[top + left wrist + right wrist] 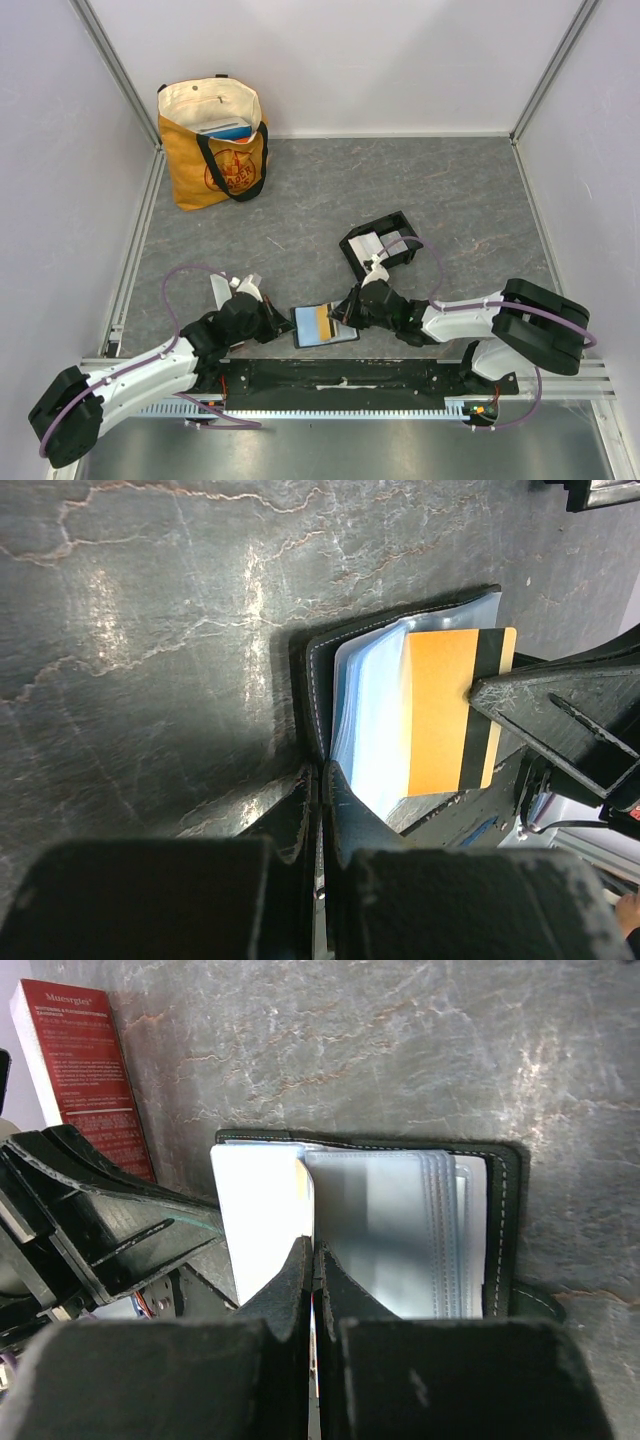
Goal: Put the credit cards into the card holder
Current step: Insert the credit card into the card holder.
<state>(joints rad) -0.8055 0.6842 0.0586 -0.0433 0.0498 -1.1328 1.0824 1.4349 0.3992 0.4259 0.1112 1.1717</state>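
Note:
An open black wallet (325,327) lies near the table's front edge, with clear sleeves (390,1230) fanned out. My left gripper (283,325) is shut on the wallet's left cover edge (322,770). My right gripper (345,315) is shut on an orange-gold credit card (445,710) with a black stripe, which stands partly out of the sleeves. From the right wrist this card (255,1220) looks pale. A small black tray sits just beyond the wallet with pale cards (385,243) inside.
A yellow tote bag (215,140) stands at the back left by the wall. A red-and-white box (85,1070) lies beside the left arm. Enclosure walls and metal rails border the grey table (450,190).

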